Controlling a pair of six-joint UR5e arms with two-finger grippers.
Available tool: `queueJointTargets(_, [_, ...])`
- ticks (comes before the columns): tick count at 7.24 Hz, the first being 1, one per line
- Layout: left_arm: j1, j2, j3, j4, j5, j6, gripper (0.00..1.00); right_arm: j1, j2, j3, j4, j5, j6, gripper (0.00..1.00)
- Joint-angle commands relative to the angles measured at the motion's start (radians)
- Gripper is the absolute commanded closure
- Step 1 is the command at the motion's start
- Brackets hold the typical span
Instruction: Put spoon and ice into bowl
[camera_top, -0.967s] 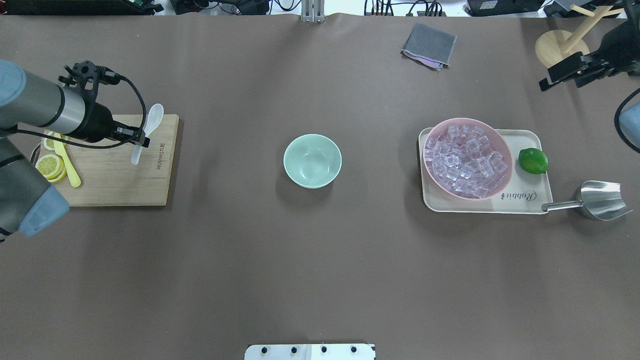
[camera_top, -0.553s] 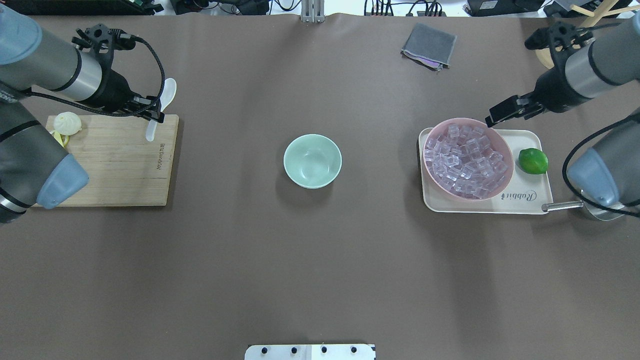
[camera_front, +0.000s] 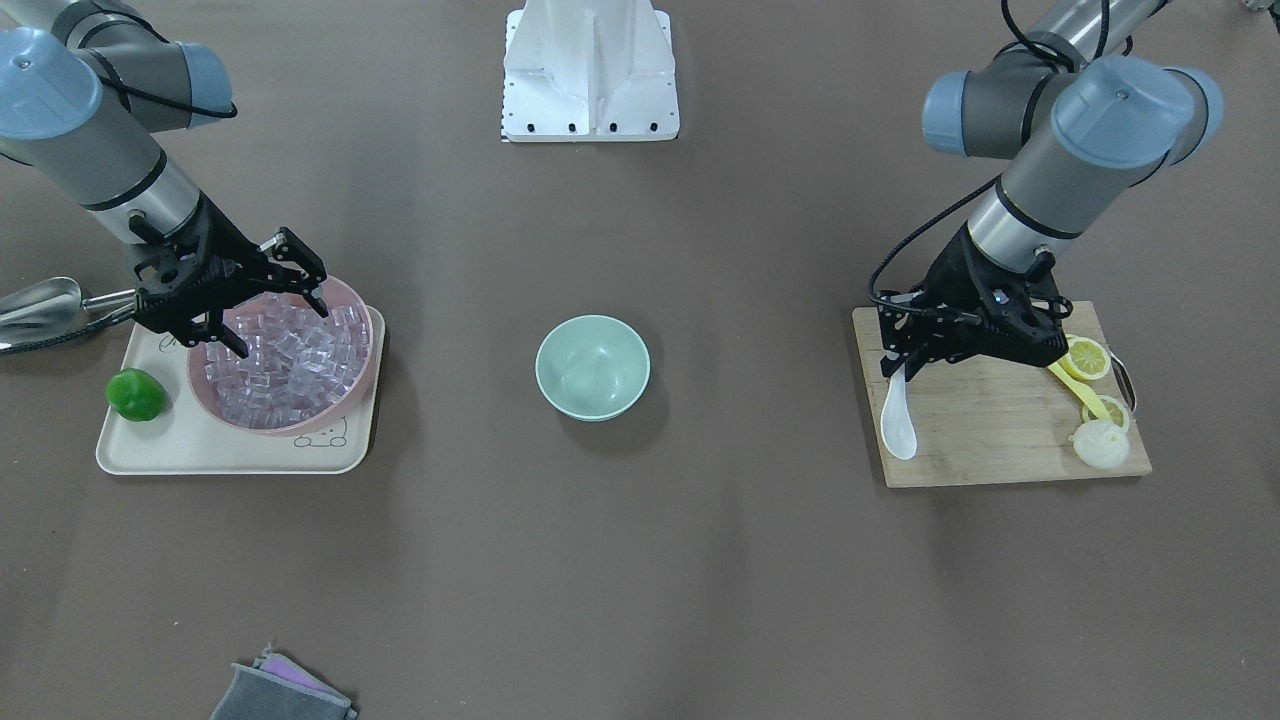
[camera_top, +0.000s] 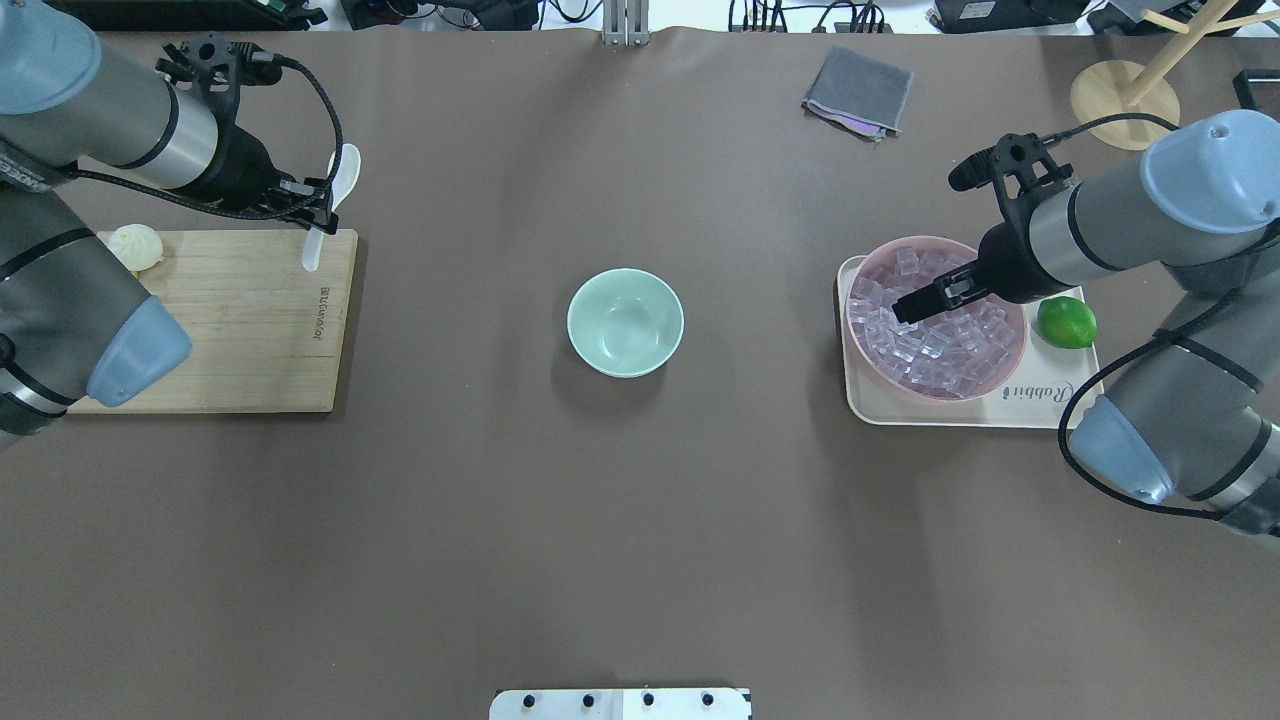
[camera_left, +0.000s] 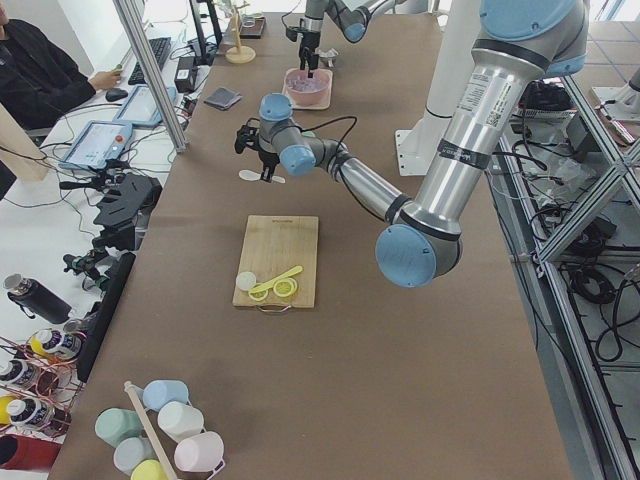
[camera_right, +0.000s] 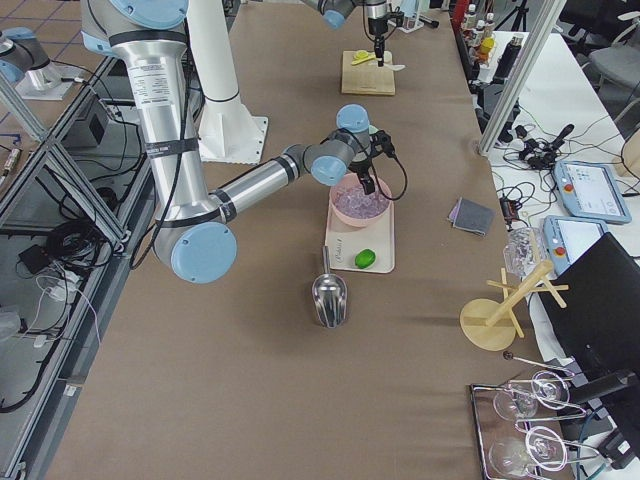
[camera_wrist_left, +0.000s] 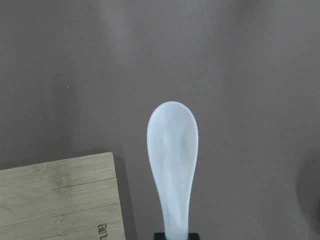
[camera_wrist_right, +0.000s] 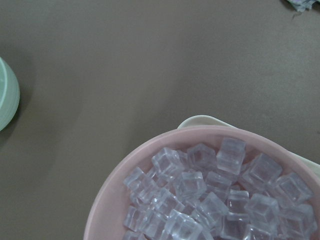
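My left gripper (camera_top: 308, 212) is shut on the handle of the white spoon (camera_top: 338, 178) and holds it in the air over the far right corner of the cutting board (camera_top: 230, 330). The spoon's scoop (camera_wrist_left: 172, 145) points away over the bare table; it also shows in the front view (camera_front: 897, 420). The mint-green bowl (camera_top: 625, 322) stands empty at the table's middle (camera_front: 592, 367). My right gripper (camera_front: 270, 315) is open, its fingers spread just above the ice cubes (camera_top: 940, 345) heaped in the pink bowl (camera_front: 350, 400). The ice (camera_wrist_right: 215, 200) shows at the lower right of the right wrist view.
The pink bowl sits on a cream tray (camera_top: 1040, 400) beside a lime (camera_top: 1066, 322). A metal scoop (camera_front: 40, 305) lies next to the tray. Lemon slices (camera_front: 1088, 357) and a yellow spoon (camera_front: 1075, 390) lie on the board. A grey cloth (camera_top: 858, 92) lies at the far side.
My left gripper has lifted the spoon and carried it toward the board's far right corner. My right arm has swung in from the right edge and come down over the ice.
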Motion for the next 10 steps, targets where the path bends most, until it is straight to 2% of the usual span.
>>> queueJointTargets(1, [0.000,0.000,0.001,0.000,-0.002,0.000,1.00,-0.029,0.011,-0.027,0.006,-0.023,-0.023,0.06])
queueJointTargets(8, [0.002,-0.003,0.021,-0.001,-0.001,0.011,1.00,-0.057,0.054,-0.112,0.003,-0.032,-0.011,0.13])
queueJointTargets(9, [0.000,-0.003,0.021,-0.001,-0.002,0.014,1.00,-0.055,0.054,-0.110,0.003,-0.030,-0.009,0.22])
queueJointTargets(10, [0.000,-0.003,0.021,-0.001,-0.002,0.014,1.00,-0.055,0.052,-0.113,0.003,-0.032,-0.009,0.37])
